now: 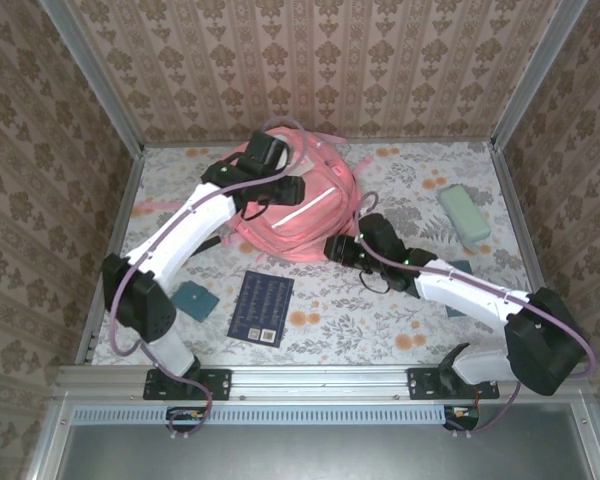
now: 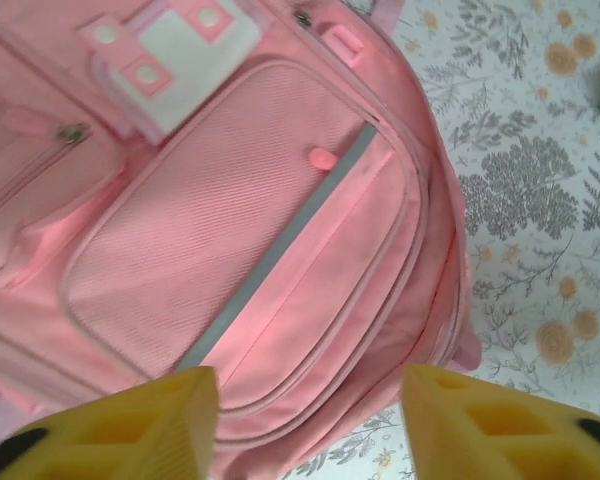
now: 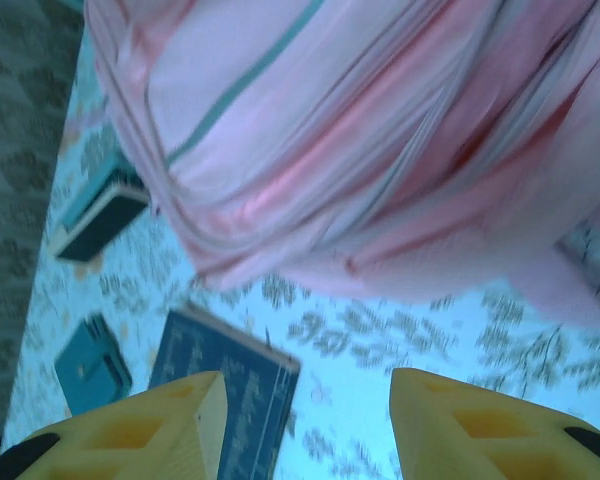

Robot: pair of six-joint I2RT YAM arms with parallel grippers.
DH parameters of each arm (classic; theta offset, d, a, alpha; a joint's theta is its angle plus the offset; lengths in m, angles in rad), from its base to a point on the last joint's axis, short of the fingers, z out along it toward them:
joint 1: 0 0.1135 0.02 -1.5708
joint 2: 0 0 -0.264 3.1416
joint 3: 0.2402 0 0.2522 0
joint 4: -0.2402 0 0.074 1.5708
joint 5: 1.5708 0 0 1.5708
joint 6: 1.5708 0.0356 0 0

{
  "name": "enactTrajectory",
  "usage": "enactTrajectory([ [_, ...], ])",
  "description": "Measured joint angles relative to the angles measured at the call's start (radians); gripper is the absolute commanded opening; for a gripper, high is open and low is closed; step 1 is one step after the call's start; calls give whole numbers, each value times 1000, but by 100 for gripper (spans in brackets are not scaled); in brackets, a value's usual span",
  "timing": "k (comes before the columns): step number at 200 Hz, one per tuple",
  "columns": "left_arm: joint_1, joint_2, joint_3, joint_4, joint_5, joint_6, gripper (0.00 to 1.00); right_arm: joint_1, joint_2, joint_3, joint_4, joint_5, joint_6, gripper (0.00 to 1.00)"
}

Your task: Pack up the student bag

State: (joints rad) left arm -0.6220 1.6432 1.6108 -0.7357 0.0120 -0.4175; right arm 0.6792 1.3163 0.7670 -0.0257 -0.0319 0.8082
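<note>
1. From above: the student bag [image 1: 300, 215] lies flat at the far centre of the flowered desk [image 1: 420, 320]. The left tool [image 1: 278, 188] is over it and the right tool [image 1: 342, 248] is at its near right edge. A dark blue book [image 1: 261, 307] and a teal square [image 1: 193, 299] lie nearer. A pale green case [image 1: 465, 213] sits well apart on the right.
2. Left wrist: the left tool [image 2: 305, 430] is released, yellow fingers [image 2: 130, 430] spread above the student bag's [image 2: 280, 230] pink front pocket, grey stripe and white patches.
3. Right wrist: the right tool [image 3: 305, 430] is released and empty, between the student bag's [image 3: 380, 130] edge and the book [image 3: 225, 390].
</note>
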Motion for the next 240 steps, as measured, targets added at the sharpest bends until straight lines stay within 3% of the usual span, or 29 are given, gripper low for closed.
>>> enactTrajectory([
  [50,108,-253,-326,3,34,-30,59,209,14,-16,-30,101,59,42],
  [125,206,-486,-794,-37,134,-150,62,423,209,-16,-24,196,243,35],
  [189,205,-483,-982,-2,253,-254,61,500,356,39,23,205,326,35],
  [240,196,-421,-1068,127,360,-328,57,499,367,61,22,225,345,38],
])
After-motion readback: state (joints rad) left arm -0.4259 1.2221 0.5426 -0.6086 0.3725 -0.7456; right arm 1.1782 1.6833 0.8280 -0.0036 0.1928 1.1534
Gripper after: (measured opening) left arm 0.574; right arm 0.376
